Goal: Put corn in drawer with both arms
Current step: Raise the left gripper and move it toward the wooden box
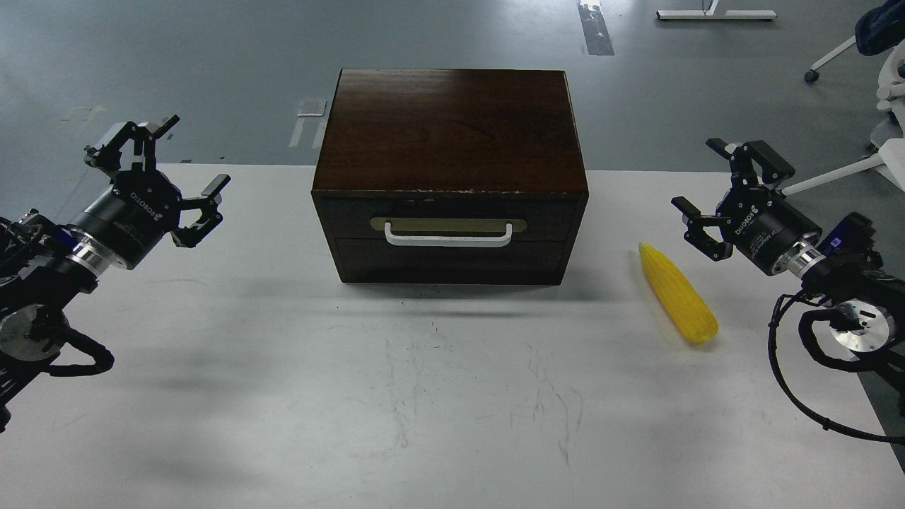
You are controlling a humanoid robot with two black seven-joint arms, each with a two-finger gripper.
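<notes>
The yellow corn (pixel 677 302) lies on the white table to the right of the dark brown wooden box (pixel 450 141), its pointed tip toward the back. The drawer (pixel 450 219) in the box front is closed, with a white bar handle (pixel 448 236) on a brass plate. My left gripper (pixel 164 164) hovers open at the left, well clear of the box. My right gripper (pixel 721 189) hovers open at the right, just above and beyond the corn, holding nothing.
The white table (pixel 353 396) runs from the box toward me, scuffed near its middle. Past its far edge is grey floor. White chair legs (pixel 841 177) stand at the far right, behind my right arm.
</notes>
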